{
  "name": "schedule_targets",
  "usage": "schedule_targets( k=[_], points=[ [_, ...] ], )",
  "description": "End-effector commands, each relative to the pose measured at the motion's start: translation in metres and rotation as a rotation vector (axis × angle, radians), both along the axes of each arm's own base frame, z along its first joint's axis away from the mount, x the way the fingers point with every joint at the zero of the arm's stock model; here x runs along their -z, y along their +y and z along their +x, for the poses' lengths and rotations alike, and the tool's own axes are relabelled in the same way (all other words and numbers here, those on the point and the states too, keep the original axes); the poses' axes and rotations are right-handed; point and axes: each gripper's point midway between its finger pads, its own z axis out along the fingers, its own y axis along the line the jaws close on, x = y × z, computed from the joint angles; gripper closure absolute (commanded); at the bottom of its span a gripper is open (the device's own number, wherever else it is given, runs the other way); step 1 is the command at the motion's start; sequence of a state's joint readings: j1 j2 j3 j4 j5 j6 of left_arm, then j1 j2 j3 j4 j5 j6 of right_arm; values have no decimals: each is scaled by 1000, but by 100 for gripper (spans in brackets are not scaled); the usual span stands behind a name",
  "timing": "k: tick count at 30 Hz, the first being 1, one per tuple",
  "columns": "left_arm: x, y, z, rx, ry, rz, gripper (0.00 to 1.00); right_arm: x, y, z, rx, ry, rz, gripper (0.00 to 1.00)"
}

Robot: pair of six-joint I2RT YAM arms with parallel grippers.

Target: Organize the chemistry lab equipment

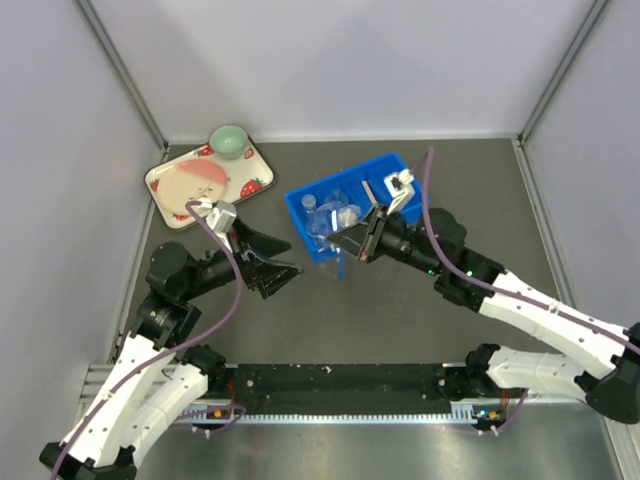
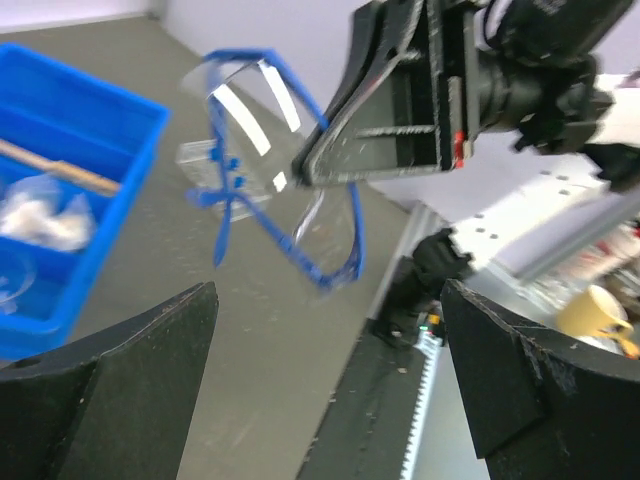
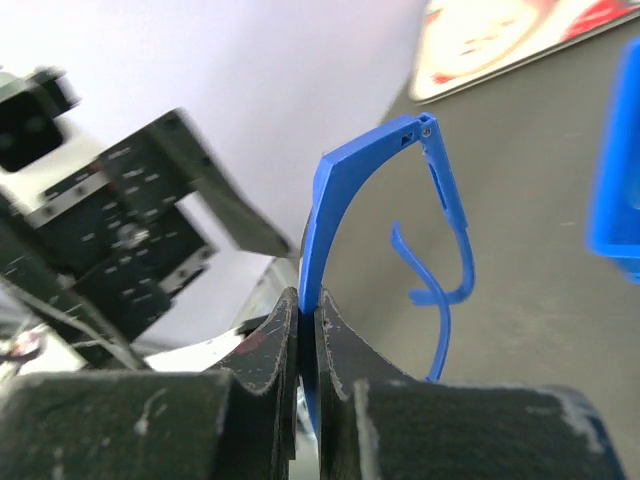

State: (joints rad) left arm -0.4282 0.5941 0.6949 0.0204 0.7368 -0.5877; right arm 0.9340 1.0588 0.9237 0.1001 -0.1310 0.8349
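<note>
The right gripper [image 1: 347,243] is clamped on the blue safety glasses [image 3: 316,225], its two fingers pinched tight on the top edge of the frame. The glasses hang in the air above the dark table [image 1: 400,320], just off the near corner of the blue bin [image 1: 296,212], with one temple arm dangling down. The left gripper [image 1: 288,257] faces them from the other side with its jaws spread wide and nothing between them. It sits near the glasses but apart from them. In the left wrist view the clear lens and blue rim sit between the two black fingers [image 2: 140,370], further off. The bin holds a wooden stick [image 2: 60,172] and some clear pieces, possibly glassware, though they are too blurred to name. At the far left of the table lies a strawberry-print tray [image 1: 165,182] with a green bowl [image 1: 229,141] on its far corner
</note>
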Motion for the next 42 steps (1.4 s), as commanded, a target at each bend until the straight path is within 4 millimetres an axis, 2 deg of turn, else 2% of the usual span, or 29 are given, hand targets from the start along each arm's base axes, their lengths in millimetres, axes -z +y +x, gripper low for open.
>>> schedule_targets(
  k=[1,3,5,6,7,8,9,10,11,13,14,20,22,23,24,26,27,29,30,33,37,42],
  points=[
    [33,25,30,-224,36,187,2,4,-53,51,223,-58,-155,100],
    [38,31,36,-275,50,210,2,15,-73,72,301,-37,-240,100],
    [42,34,40,-301,58,229,2,28,-98,103,435,-48,-357,100],
    [46,34,41,-298,67,238,2,20,-105,112,474,-69,-386,100],
    [47,34,41,-299,68,239,2,36,-108,123,480,-76,-484,100],
    [52,34,41,-297,75,247,2,25,-116,137,526,-93,-507,100],
    [53,35,42,-303,75,249,2,27,-117,146,534,-97,-541,100],
    [56,34,41,-299,80,253,2,45,-116,159,520,-90,-619,100],
    [62,35,41,-299,89,261,2,34,-118,171,542,-108,-621,100],
    [70,34,40,-291,105,274,2,41,-116,185,519,-127,-675,100],
    [75,34,39,-288,116,281,2,48,-116,202,524,-117,-706,100],
    [90,34,28,-253,137,284,3,74,-118,256,486,-158,-881,100],
    [94,33,24,-243,144,280,3,84,-122,269,477,-187,-967,100],
    [94,34,23,-243,137,277,3,79,-121,274,477,-209,-988,100],
    [96,34,22,-241,140,279,3,94,-121,282,451,-217,-1048,100],
    [100,34,19,-235,137,278,3,97,-123,293,442,-247,-1102,100],
    [101,34,18,-232,137,277,3,110,-123,296,407,-253,-1150,100],
    [102,34,15,-219,132,274,3,116,-125,305,404,-265,-1193,100],
    [103,34,13,-215,133,275,3,128,-127,309,382,-269,-1238,100],
    [102,35,9,-209,126,277,2,142,-136,317,377,-273,-1318,100],
    [98,36,7,-207,106,271,2,168,-142,324,339,-239,-1339,100],
    [100,33,5,-184,115,271,2,179,-149,334,327,-212,-1324,100]
  ],
)
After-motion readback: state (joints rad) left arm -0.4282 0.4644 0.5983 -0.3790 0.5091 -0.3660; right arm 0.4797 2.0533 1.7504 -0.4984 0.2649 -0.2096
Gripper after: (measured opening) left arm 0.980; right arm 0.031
